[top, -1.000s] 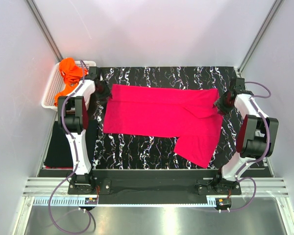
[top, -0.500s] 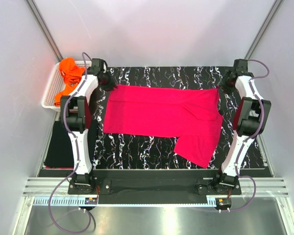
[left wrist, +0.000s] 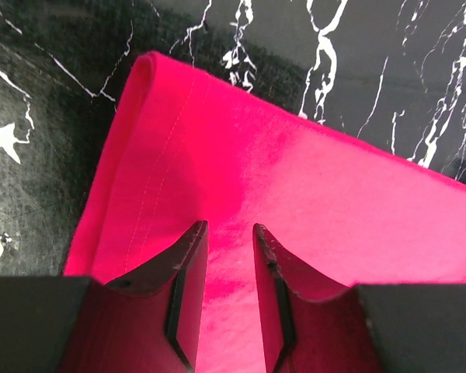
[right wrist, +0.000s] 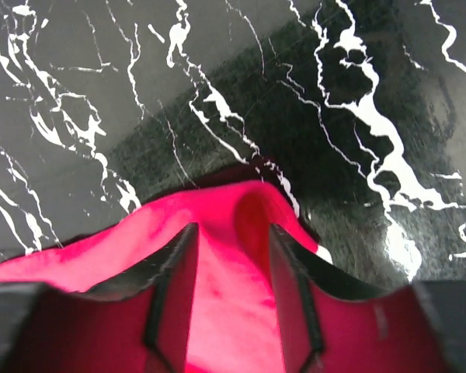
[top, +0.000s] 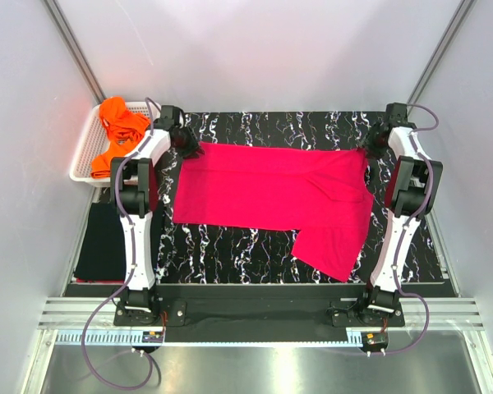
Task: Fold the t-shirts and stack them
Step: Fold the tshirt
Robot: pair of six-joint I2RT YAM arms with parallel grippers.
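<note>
Lying spread on the veined mat (top: 255, 127), the pink t-shirt (top: 271, 193) stretches between both grippers. Left of the left gripper (left wrist: 229, 233), a white basket (top: 86, 152) holds orange t-shirts (top: 119, 123). A black t-shirt (top: 99, 246) lies nearer. Both the left and right gripper (right wrist: 233, 233) show narrow jaws over pink cloth.

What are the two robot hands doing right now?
Left gripper: open, over the pink t-shirt, holding nothing.
Right gripper: open, over the shirt's far corner, holding nothing.
</note>
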